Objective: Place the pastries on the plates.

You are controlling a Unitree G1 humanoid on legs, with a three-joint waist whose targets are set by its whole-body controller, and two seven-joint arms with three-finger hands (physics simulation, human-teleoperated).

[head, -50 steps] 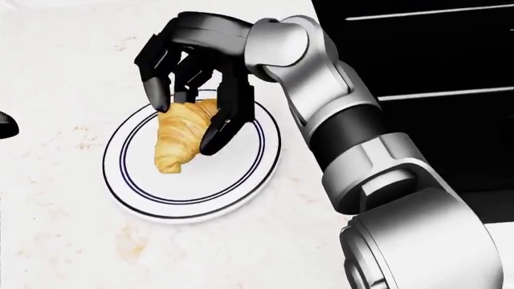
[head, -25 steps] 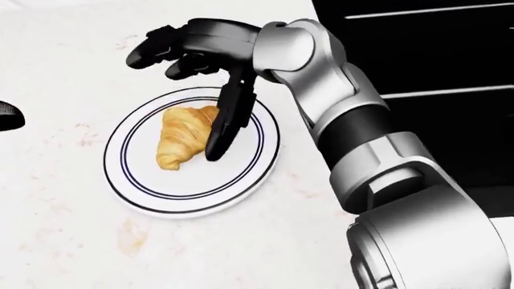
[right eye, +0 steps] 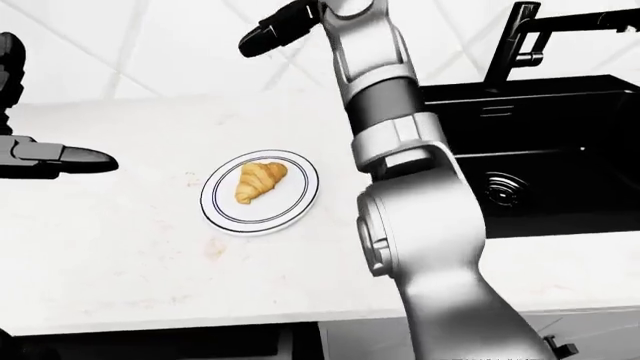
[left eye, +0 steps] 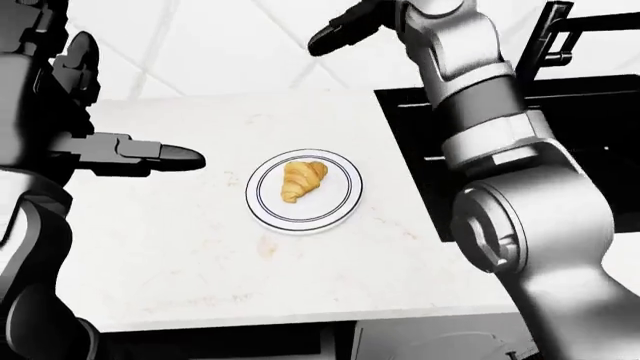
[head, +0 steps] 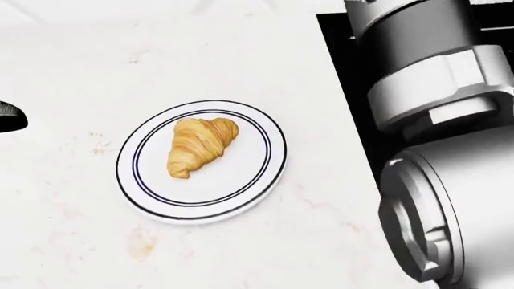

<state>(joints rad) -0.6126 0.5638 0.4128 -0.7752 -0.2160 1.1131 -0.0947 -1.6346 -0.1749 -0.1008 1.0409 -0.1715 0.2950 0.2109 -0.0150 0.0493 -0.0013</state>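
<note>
Now right hand [right eye: 280, 26] raised high above croissant [head: 198, 145] on plate [head: 255, 184], fingers straight, holding nothing. Left hand [left eye: 130, 156] hovers left, fingers extended. Sink [right eye: 540, 150] borders right.

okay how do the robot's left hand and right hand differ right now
Height: the right hand is raised high above the counter, and the left hand is also raised well above it.
Place: the left hand is off to the plate's left; the right hand is up beyond the plate.
Shared: both are dark, empty, and clear of the croissant, which lies on the plate.
</note>
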